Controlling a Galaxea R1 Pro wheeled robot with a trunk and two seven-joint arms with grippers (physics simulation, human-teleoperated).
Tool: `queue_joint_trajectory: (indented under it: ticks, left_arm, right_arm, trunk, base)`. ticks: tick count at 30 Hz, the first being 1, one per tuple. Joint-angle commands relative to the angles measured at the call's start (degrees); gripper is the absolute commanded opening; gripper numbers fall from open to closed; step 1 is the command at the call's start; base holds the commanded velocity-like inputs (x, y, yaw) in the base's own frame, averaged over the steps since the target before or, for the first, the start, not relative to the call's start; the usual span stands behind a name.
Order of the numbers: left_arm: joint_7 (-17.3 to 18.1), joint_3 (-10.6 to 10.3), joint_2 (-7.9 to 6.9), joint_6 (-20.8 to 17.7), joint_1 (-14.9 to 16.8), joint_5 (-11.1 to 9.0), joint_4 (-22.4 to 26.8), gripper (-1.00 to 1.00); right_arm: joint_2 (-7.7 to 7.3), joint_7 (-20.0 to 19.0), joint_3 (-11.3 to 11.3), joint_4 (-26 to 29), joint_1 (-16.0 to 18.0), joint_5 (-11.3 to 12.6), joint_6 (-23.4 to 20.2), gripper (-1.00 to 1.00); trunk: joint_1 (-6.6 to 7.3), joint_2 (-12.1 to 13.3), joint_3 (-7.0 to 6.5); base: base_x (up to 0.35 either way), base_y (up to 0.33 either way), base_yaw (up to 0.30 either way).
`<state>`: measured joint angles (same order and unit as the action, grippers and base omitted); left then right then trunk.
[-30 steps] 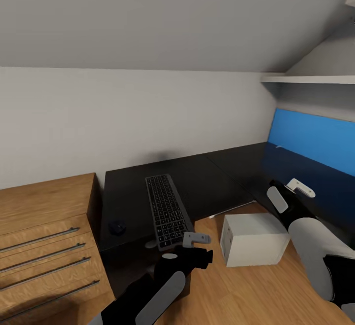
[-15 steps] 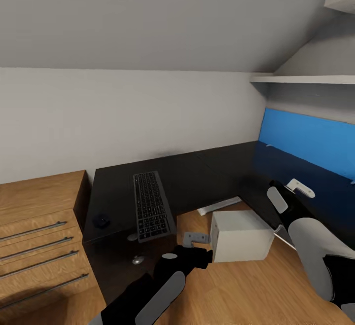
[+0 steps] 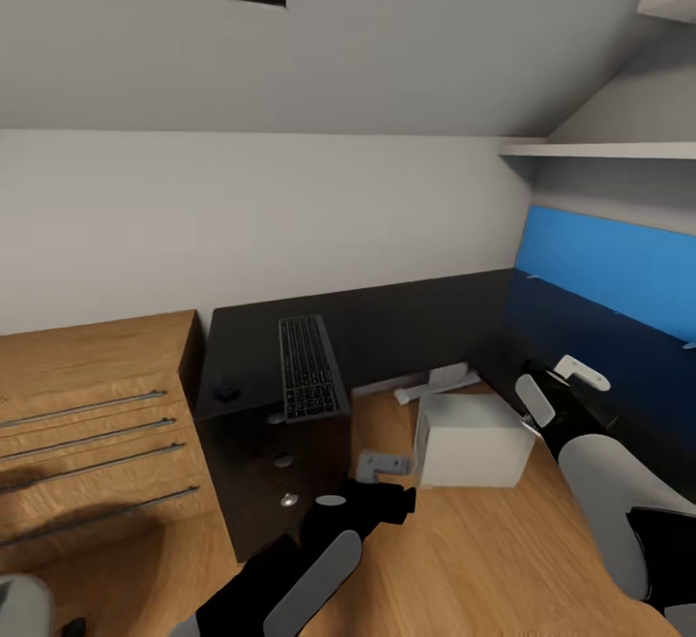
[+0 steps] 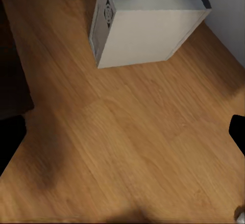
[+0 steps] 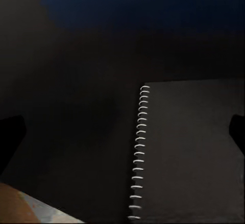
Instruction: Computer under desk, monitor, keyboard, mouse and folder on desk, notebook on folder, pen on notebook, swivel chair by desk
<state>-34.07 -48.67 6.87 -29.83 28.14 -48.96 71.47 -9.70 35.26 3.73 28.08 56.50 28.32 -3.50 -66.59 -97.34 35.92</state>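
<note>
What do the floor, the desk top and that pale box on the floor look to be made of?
The floor looks like light wood planks: grain lines and board seams show. The desk top seems a matte black board, with hardly any shine. The computer case looks like smooth pale grey metal or plastic, I cannot tell which, with a vented panel on one side.

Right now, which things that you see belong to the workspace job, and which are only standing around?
For the job:
desk
keyboard on the desk
mouse on the desk beside the keyboard
computer on the floor
spiral notebook on the desk

Just there:
wooden drawer cabinet
wall shelf
blue back panel
</note>
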Motion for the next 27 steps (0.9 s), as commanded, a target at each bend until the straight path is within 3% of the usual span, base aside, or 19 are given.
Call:
queue_joint_trajectory:
  ticks: [1,13,14,17,18,21,22,23,27]
  left_arm:
    - [-0.5,0.0,0.00,0.0,0.1,-0.5,0.1,1.00]
    - [-0.6,1.6,-0.03,0.0,0.1,-0.5,0.5,1.00]
    - [-0.9,2.3,0.00,0.3,0.1,-0.4,0.6,1.00]
    - [-1.2,2.5,0.03,1.2,0.1,-0.4,0.5,1.00]
    - [-1.4,2.6,0.01,2.0,0.1,-0.4,0.4,1.00]
    - [-1.6,2.7,0.00,2.2,0.1,-0.4,0.4,1.00]
    - [-2.8,3.6,-0.01,2.4,0.1,-0.4,0.2,1.00]
    - [-3.6,4.3,0.02,2.4,0.1,-0.5,0.1,1.00]
    - [-5.2,5.5,0.14,2.5,0.1,-0.5,-0.6,1.00]
  right_arm:
    - [0.06,0.2,0.0,0.1,0.0,0.0,-0.4,1.00]
    - [1.04,0.2,-0.1,0.1,-0.3,-1.1,-0.4,1.00]
    - [1.43,0.2,-0.1,0.1,-0.4,-2.8,-0.4,1.00]
    - [2.18,0.2,-0.1,0.1,-0.5,-4.6,-0.4,1.00]
    - [2.94,0.2,-0.1,0.1,-1.1,-6.8,-0.3,1.00]
    - [3.31,0.2,-0.1,0.2,-1.9,-8.7,-0.3,1.00]
    - [3.69,0.1,-0.4,0.3,-3.0,-12.0,-0.3,1.00]
    - [4.07,0.1,-0.5,0.3,-3.4,-13.4,0.0,1.00]
    - [5.80,0.3,-0.7,0.2,-4.1,-15.9,3.3,1.00]
  trunk:
    - [0.04,0.0,0.13]
    - [0.04,0.0,0.95]
    - [-0.18,-0.4,1.20]
    - [-0.84,-1.6,1.95]
    - [-1.06,-2.0,2.18]
    - [-1.72,-3.2,2.83]
    - [-1.94,-3.6,3.02]
    - [-2.16,-4.0,3.21]
    - [-3.04,-5.7,3.94]
  base:
    - [-0.263,-0.040,0.158]
    - [-0.070,-0.011,0.162]
    - [-0.003,0.000,0.163]
    - [-0.002,0.000,0.163]
    - [-0.001,0.000,0.133]
    - [0.000,0.000,0.086]
    - [0.000,0.000,0.028]
    - [0.000,0.000,0.018]
    - [0.000,0.000,0.008]
